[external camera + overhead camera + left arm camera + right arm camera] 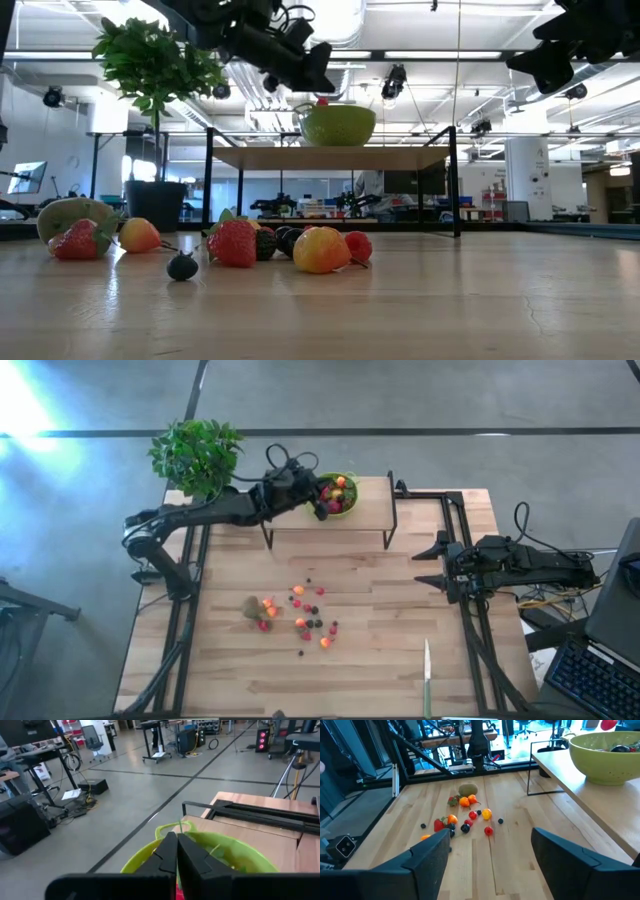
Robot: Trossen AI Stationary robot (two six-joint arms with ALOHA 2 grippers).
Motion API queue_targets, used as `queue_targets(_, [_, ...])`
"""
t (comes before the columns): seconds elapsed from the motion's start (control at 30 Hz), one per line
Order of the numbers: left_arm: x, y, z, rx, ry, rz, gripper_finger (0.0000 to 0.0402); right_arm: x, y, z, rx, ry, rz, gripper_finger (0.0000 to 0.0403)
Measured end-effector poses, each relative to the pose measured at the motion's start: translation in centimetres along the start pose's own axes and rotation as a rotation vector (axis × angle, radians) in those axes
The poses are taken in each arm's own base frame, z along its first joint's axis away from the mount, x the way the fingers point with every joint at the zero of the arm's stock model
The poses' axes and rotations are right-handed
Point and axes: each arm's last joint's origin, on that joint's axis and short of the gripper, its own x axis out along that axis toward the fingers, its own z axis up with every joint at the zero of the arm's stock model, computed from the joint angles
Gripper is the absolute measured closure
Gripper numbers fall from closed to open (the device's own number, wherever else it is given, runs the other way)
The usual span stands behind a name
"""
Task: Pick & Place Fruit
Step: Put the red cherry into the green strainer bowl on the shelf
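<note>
Pale wood planks make up the desk [380,660], and a potted green plant [196,455] is seen at its far left corner. From the left side the left arm is stretched toward the raised wooden shelf [365,515] at the back, where the left gripper [322,500] is held over the lime-green bowl [345,506]; its fingers [170,855] are pressed together, and whether anything is pinched between them cannot be told. Some fruit is already seen inside the bowl. Below the shelf, in the middle of the desk, the rest of the fruit [300,615] is scattered: small red, orange and dark pieces, with the brown kiwi [251,606] at the left edge of the cluster. Nearer the front edge, to the right, a slim knife [427,678] is laid. At the right side the right gripper [430,565] is held above the desk, well apart from the fruit, with its fingers [427,855] spread and nothing between them
</note>
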Motion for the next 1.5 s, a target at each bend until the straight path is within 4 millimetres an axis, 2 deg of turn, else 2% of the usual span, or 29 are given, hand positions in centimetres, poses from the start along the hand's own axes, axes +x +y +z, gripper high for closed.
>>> queue_targets(0.3, [0.0, -0.1, -1.1, 0.009, 0.035, -0.012, 0.0395, 0.0, 0.0, 0.0, 0.0, 0.0, 0.0, 0.0157])
queue_targets(0.9, [-0.1, -0.3, -1.6, 0.019, 0.085, -0.046, 0.0385, 0.0, 0.0, 0.0, 0.0, 0.0, 0.0, 0.0192])
queue_targets(1.03, [-0.1, -0.4, -1.7, 0.041, 0.092, -0.049, 0.0362, 0.0, 0.0, 0.0, 0.0, 0.0, 0.0, 0.0197])
queue_targets(1.27, [-0.1, -0.5, -1.5, 0.046, 0.09, -0.053, 0.03, 0.0, 0.0, 0.0, 0.0, 0.0, 0.0, 0.0207])
queue_targets(1.37, [-0.5, -0.8, -0.5, 0.046, 0.075, -0.067, 0.028, 0.0, 0.0, 0.0, 0.0, 0.0, 0.0, 0.0212])
queue_targets(1.5, [-1.8, -1.4, 1.8, 0.043, 0.03, -0.159, 0.0266, 0.0, 0.0, 0.0, 0.0, 0.001, 0.0, 0.022])
